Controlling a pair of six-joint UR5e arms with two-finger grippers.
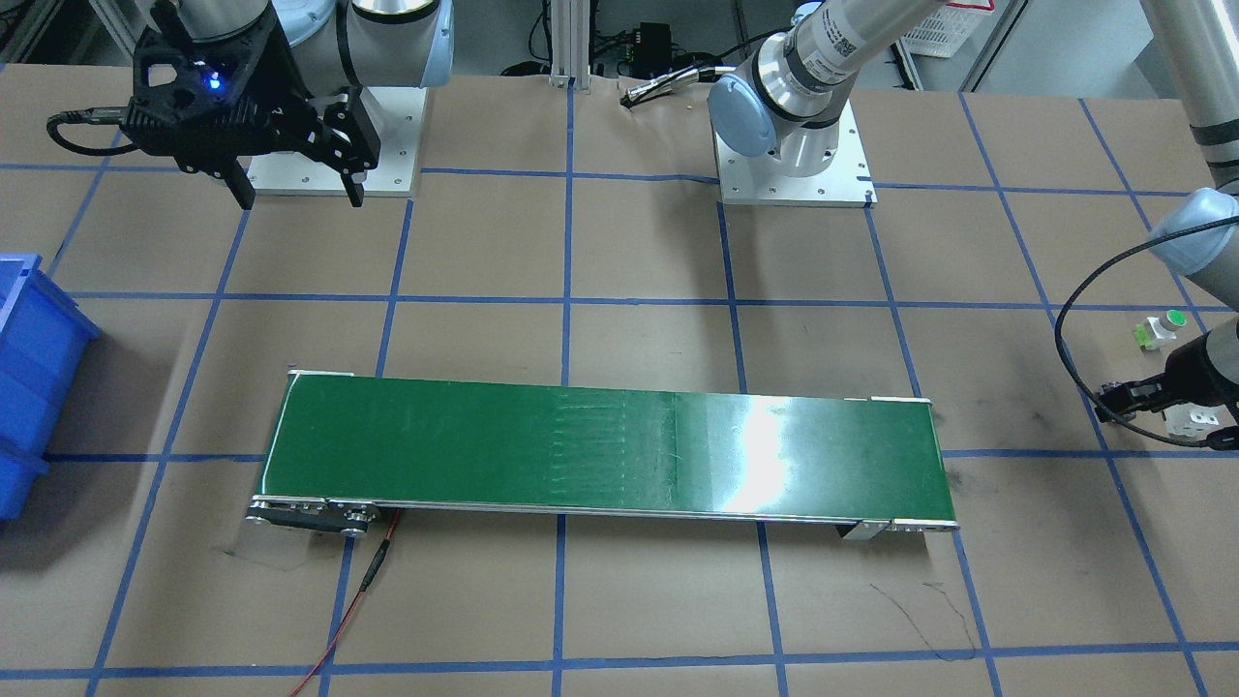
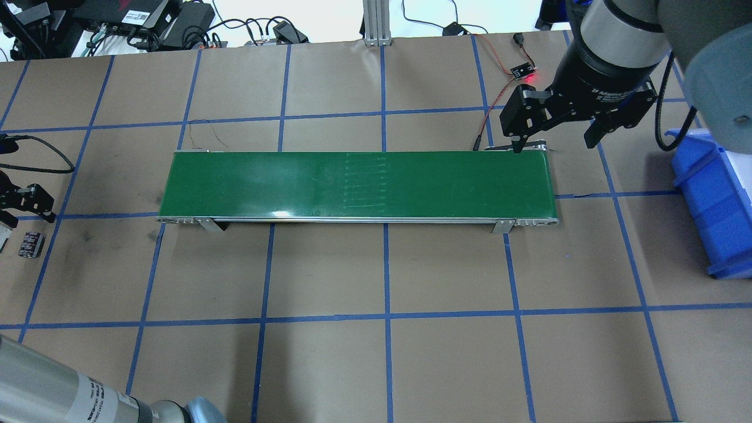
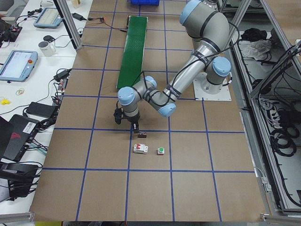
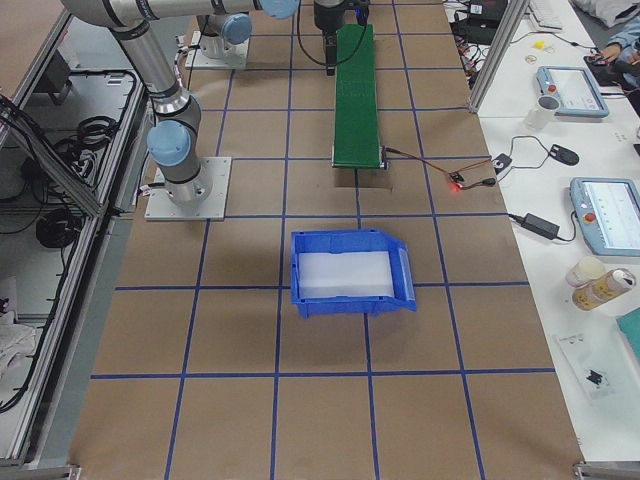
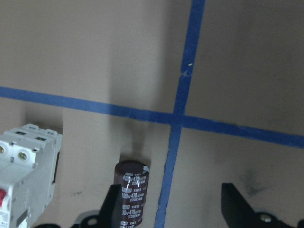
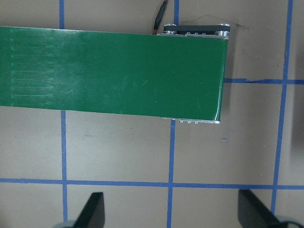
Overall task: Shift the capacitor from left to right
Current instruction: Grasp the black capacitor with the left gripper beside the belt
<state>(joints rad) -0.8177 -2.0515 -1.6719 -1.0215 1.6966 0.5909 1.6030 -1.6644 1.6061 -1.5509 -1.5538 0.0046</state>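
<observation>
The capacitor [image 5: 132, 192], a small dark cylinder with pale print on its side, lies on the brown table paper. It also shows at the far left of the overhead view [image 2: 30, 244] and in the exterior left view [image 3: 142, 135]. My left gripper [image 5: 173, 214] is open just above it, and the capacitor lies close inside one finger [image 5: 111, 209]. The left gripper also shows at the overhead view's left edge [image 2: 17, 202]. My right gripper [image 2: 555, 132] is open and empty, hovering over the far end of the green conveyor belt [image 2: 358, 185].
A white breaker with red switches [image 5: 23, 171] lies right beside the capacitor. A green-topped push button [image 1: 1162, 327] sits near them. A blue bin [image 2: 711, 200] stands on the right past the belt's end. A red wire [image 2: 493, 106] runs behind the belt.
</observation>
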